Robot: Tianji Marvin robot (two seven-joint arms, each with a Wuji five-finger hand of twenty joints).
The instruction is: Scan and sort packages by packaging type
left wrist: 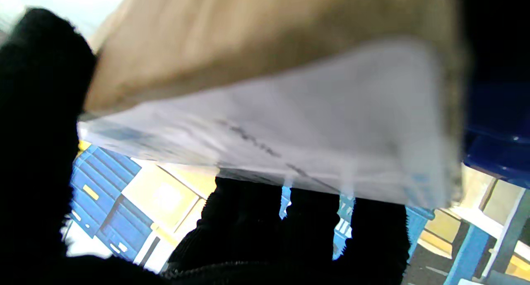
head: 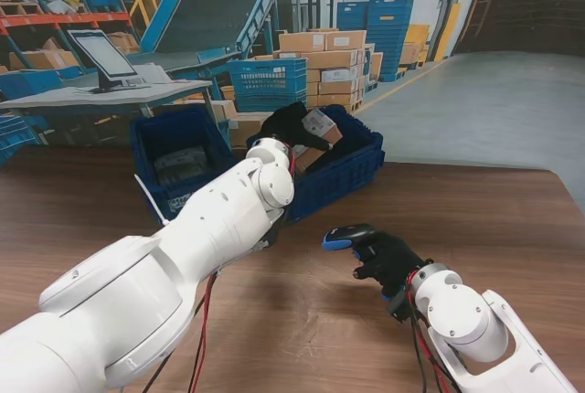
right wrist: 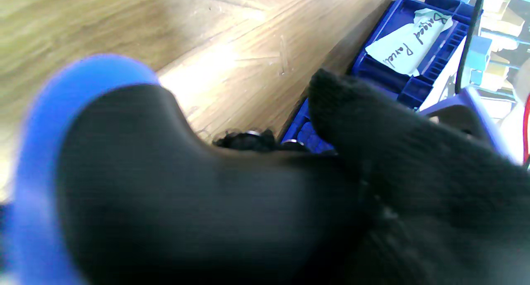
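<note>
My left hand (head: 285,124), in a black glove, is shut on a small cardboard box (head: 318,128) with a white label, held above the right blue bin (head: 352,174). The left wrist view is filled by that box (left wrist: 265,69) and its label, with my gloved fingers (left wrist: 306,231) under its edge. My right hand (head: 388,259) is shut on a blue and black barcode scanner (head: 349,237), held over the table with its head toward the bins. In the right wrist view the scanner (right wrist: 136,185) blocks most of the picture.
A second blue bin (head: 174,157) stands to the left and holds flat grey parcels. A paper tag reading "Bagged Parcel" (right wrist: 408,42) hangs on a bin's wall. The wooden table (head: 475,219) spreads around my right hand. Crates, cartons and a monitor stand behind.
</note>
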